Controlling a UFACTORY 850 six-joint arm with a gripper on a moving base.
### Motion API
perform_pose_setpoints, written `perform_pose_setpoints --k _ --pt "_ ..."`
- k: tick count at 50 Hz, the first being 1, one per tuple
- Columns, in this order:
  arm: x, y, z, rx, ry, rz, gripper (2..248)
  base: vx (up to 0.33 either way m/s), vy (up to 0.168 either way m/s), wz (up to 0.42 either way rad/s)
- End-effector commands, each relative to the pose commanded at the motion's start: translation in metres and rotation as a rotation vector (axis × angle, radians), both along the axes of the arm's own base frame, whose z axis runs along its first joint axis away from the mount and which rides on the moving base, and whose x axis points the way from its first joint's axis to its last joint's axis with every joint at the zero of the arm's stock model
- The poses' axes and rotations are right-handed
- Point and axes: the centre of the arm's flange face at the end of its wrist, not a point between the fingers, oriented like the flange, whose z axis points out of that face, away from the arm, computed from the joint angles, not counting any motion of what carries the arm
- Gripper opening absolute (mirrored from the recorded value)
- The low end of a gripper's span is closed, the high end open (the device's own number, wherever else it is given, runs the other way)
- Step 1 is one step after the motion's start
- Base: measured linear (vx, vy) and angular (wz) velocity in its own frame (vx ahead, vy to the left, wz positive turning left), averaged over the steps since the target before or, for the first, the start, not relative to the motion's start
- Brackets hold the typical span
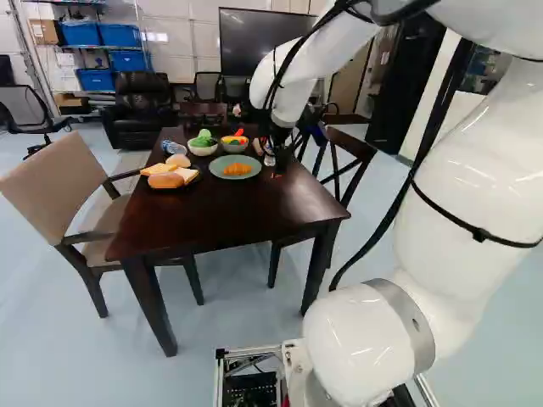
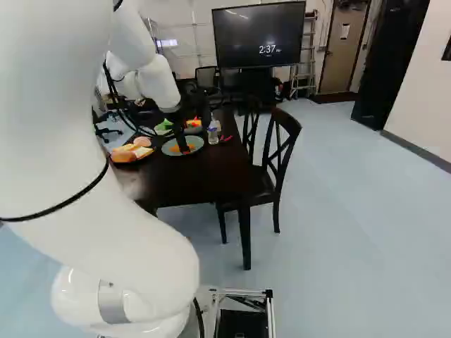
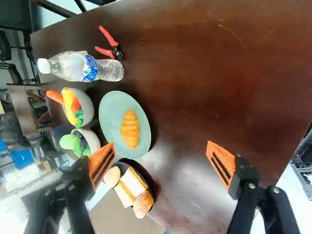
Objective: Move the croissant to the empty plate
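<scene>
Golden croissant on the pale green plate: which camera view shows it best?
The wrist view: the golden croissant lies whole and unobstructed on the pale green plate. The left base view shows it small but whole; in the right base view the black gripper largely hides it.

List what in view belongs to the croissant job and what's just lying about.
Job:
- gripper
- croissant
- green plate under it (no empty plate visible)

Lying about:
- bottle
- red-handled cutters
- bowl of mixed colours
- bowl of green pieces
- dark plate with bread

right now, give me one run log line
gripper open, empty, above table | croissant on green plate, ungripped | bread on black plate
</scene>
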Motion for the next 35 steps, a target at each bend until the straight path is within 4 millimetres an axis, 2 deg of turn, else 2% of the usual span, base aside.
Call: perform_pose_setpoints --k 19,35 --pt "-0.033 -0.024 -0.001 0.0 -0.002 -0.043 247 0.0 0.0 0.0" --pt "-0.034 -0.025 -0.003 -0.004 -0.007 -0.037 247 0.0 0.0 0.0"
